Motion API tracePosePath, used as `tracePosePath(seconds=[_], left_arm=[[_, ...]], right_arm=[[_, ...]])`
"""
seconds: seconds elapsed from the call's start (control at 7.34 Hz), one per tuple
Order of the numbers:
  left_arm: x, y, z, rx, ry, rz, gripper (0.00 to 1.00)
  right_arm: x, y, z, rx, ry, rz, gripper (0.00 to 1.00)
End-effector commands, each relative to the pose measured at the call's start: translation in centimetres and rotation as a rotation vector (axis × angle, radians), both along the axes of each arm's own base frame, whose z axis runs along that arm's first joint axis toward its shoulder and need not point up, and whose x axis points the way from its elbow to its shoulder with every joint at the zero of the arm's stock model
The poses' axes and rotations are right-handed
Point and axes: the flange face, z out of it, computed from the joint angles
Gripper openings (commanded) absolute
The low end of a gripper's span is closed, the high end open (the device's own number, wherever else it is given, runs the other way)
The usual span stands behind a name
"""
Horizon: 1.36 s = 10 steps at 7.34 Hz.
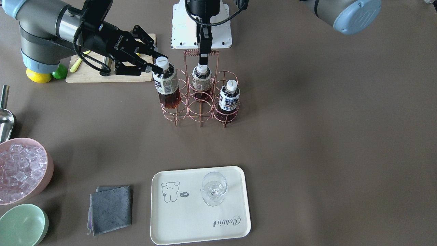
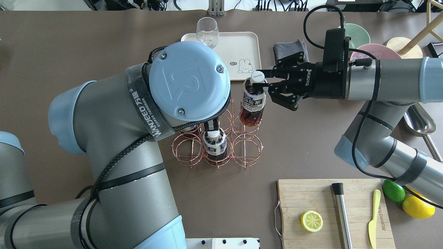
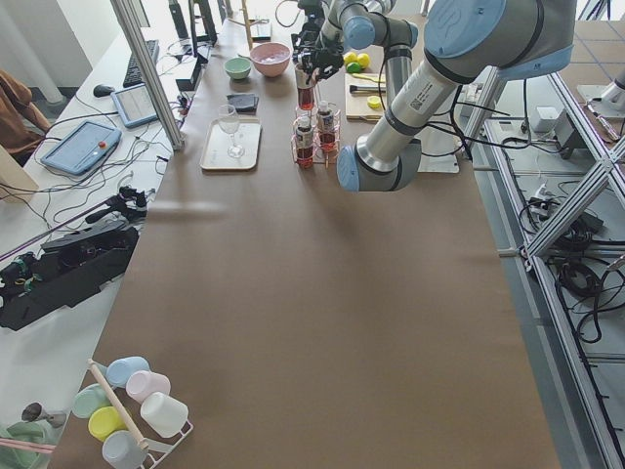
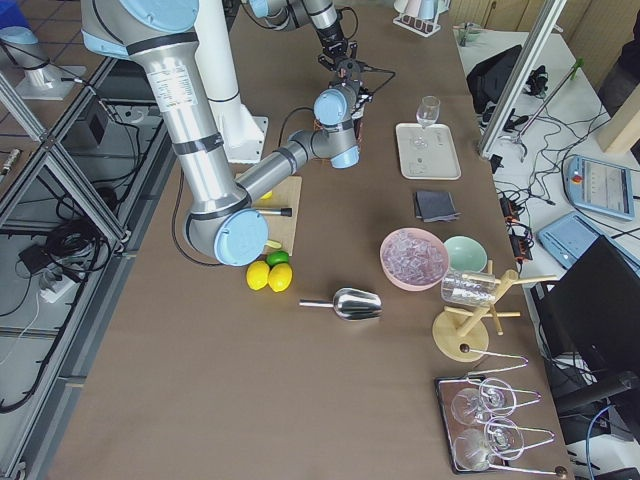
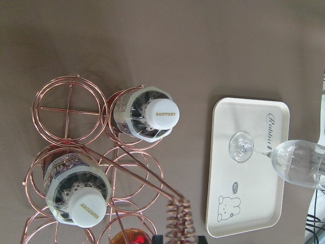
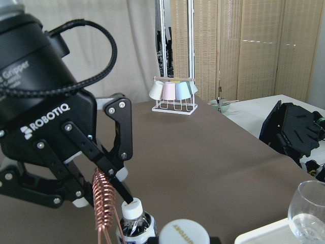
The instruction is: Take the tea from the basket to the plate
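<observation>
With our left hand (image 6: 101,199) we are pinching the basket (image 1: 200,114) at its coiled top, and two other bottles (image 1: 229,99) are standing in its cells. Just beyond, our right hand (image 1: 157,65) is gripping the top of the tea (image 1: 167,89), one finger on either side, and the tea is leaning with its lower end in the air above the basket's far corner cell on our right. Farther out on the bench (image 1: 307,153), well apart from the basket, the plate (image 1: 239,218) is lying flat and carrying a glass (image 1: 214,188).
</observation>
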Motion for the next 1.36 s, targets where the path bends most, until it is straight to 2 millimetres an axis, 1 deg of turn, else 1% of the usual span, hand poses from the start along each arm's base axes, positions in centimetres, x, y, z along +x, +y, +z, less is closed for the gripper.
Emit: tracePosePath(seconds=[0.0,0.14,0.27,0.41,0.54,0.82,0.95,1.09,1.23], left_arm=[[-0.1,0.0,-0.1,0.002,0.001,-0.002,0.0],[0.0,0.0,0.0,0.009,-0.005,0.007,0.0],[-0.1,-0.1,0.0,0.012,-0.009,0.009,0.0],[-0.2,-0.3,0.0,0.013,-0.008,0.005,0.0],[-0.3,-0.4,0.0,0.013,-0.01,0.004,0.0],[-0.8,-1.0,0.0,0.028,-0.019,0.006,0.0],[-1.8,-1.8,-0.1,0.035,-0.018,-0.006,0.0],[-2.9,-2.2,-0.2,0.055,-0.023,-0.002,0.0],[-4.3,-3.3,0.5,0.039,-0.024,0.018,0.0]], right_arm=[[5.3,-2.6,-2.1,-0.051,-0.025,-0.004,0.0],[6.7,-4.0,-2.2,-0.055,-0.014,0.034,0.0],[7.3,-5.3,-1.7,-0.053,0.002,0.074,0.0],[7.4,-8.0,-0.6,-0.078,0.025,0.124,0.0],[6.2,-10.7,-0.6,-0.104,0.025,0.175,0.0],[2.7,-16.2,-1.3,-0.129,0.043,0.263,0.0],[-0.8,-17.5,-0.8,-0.141,0.009,0.316,0.0],[-4.4,-17.6,1.5,-0.152,-0.027,0.36,0.0],[-7.1,-17.7,2.7,-0.142,-0.02,0.389,0.0]])
